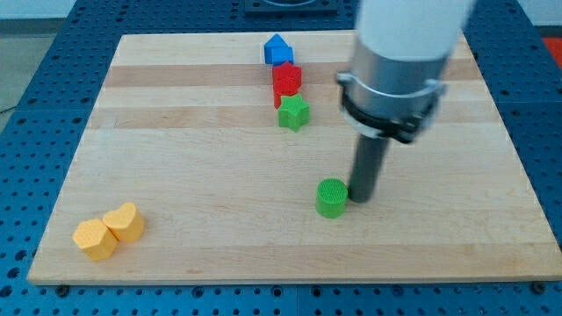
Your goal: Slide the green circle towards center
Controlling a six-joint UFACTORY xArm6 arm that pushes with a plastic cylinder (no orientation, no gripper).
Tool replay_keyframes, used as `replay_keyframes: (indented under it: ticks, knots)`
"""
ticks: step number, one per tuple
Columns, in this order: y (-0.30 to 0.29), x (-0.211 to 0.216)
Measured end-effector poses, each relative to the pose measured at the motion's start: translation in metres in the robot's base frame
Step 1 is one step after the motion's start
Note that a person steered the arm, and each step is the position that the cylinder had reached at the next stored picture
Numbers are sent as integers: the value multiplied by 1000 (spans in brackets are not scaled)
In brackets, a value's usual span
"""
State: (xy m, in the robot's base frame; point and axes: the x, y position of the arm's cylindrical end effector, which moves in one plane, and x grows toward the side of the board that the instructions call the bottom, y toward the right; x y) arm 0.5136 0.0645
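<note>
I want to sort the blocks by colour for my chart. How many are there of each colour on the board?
Green: 2, the green circle and the green star
Red: 2, the two red blocks
Blue: 2, the blue triangle and the blue cube
Yellow: 2, the yellow heart and the yellow hexagon
Total: 8

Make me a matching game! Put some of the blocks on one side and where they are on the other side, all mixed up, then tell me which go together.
Things:
1. green circle
2. two blue blocks
3. green star
4. two yellow blocks

Places:
A. near the view's top, at the upper end of the row of five
B. right beside my tip, on its left in the view
C. the board's bottom-left corner in the view
D. just below the red blocks, at the row's lower end

Pairs: 1-B, 2-A, 3-D, 4-C
</note>
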Motion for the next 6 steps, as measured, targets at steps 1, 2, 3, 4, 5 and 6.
replay_keyframes:
  ticks: [1, 2, 3, 4, 5, 6]
  knots:
    - [-3, 0]
    - [27, 36]
    - [26, 66]
    - [-29, 64]
    - [-43, 25]
    - [-44, -17]
